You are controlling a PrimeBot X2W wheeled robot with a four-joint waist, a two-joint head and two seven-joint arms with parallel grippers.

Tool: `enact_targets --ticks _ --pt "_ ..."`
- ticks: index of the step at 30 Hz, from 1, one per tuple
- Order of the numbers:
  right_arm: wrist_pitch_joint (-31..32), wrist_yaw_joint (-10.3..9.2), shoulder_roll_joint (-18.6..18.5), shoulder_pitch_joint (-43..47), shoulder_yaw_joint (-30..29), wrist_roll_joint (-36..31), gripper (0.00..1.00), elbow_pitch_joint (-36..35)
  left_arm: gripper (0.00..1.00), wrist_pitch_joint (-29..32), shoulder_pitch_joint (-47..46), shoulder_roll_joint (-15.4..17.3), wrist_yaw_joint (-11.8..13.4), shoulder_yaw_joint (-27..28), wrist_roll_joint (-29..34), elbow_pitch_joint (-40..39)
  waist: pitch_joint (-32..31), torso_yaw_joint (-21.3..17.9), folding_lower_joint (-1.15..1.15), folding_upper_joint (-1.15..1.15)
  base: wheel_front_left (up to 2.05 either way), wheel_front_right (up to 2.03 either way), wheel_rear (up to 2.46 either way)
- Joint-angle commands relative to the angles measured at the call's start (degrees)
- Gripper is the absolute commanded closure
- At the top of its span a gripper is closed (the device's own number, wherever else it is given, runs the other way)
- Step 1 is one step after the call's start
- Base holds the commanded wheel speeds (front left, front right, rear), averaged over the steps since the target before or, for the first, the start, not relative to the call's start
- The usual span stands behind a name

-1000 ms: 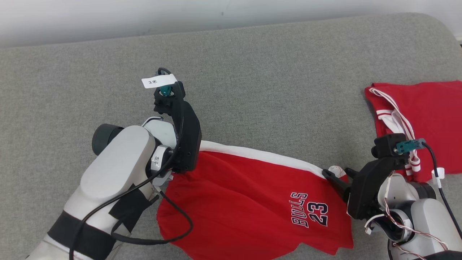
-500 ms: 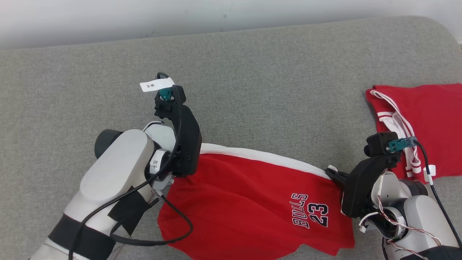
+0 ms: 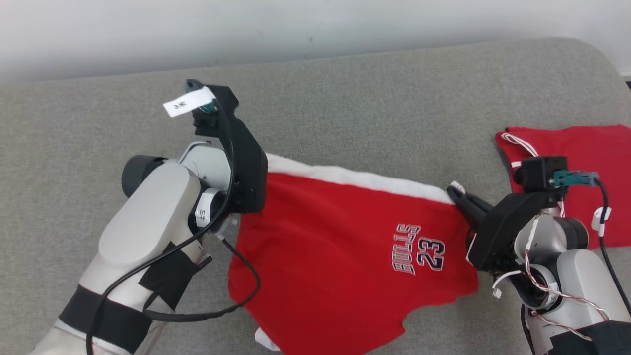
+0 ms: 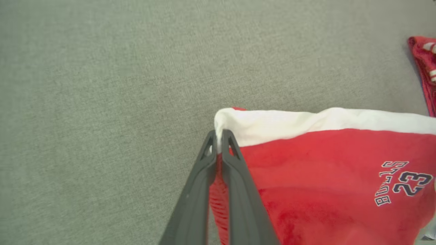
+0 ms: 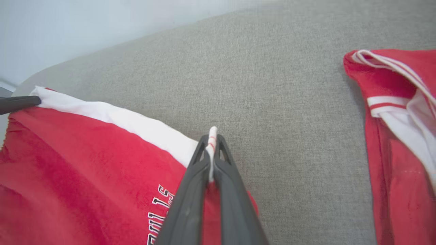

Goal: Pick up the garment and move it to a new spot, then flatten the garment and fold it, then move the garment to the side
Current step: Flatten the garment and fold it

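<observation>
The garment [image 3: 340,246] is a pair of red shorts with a white waistband and a "BULLS 23" print, stretched over the grey cushion. My left gripper [image 4: 218,136] is shut on the waistband's left corner, where the white band [image 4: 306,124] bunches between the fingers. My right gripper [image 5: 212,137] is shut on the waistband's right corner; a white and red strip pokes out past its fingertips. In the head view the right gripper [image 3: 456,190] holds the band taut against the left arm [image 3: 241,158], whose fingers are hidden by its own body. The shorts [image 5: 85,160] hang loosely from the band, hem toward me.
A second red garment with white striped trim [image 3: 586,162] lies at the far right of the grey cushioned surface [image 3: 345,113], close to my right arm; the same garment [image 5: 398,136] sits right of the right fingers. A pale wall [image 3: 296,24] runs behind. The cushion's right corner is rounded.
Both grippers have carried the waistband up the picture, away from me, now shut on its corners. The shorts have risen with them and a white edge shows at the hem. The camera has shifted slightly.
</observation>
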Motion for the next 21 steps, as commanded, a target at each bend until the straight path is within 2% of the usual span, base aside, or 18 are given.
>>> enact_targets --ticks 1,11,15,21 --pt "-1.2 -0.06 -0.1 -0.8 -0.5 0.7 1.00 -0.2 1.00 -1.8 -0.8 0.0 0.4 0.7 0.0 -0.2 -1.3 0.6 0.00 0.00 0.00 0.00 0.00" --pt "-7.5 -0.06 -0.1 -4.8 -2.8 1.4 1.00 0.8 1.00 -14.2 -1.8 -0.4 0.5 3.8 0.0 -0.1 -6.3 1.8 0.00 0.00 0.00 0.00 0.00" --pt "-6.7 -0.06 -0.1 -9.2 -2.4 -1.9 1.00 0.9 1.00 -20.5 -3.6 -1.3 1.3 4.6 1.0 -0.9 -6.1 2.8 0.00 0.00 0.00 0.00 0.00" --pt "-4.9 -0.06 -0.1 -16.4 0.2 -3.5 1.00 0.8 1.00 -26.1 -6.0 -2.0 2.2 5.6 1.7 -0.5 -4.6 3.8 0.00 0.00 0.00 0.00 0.00"
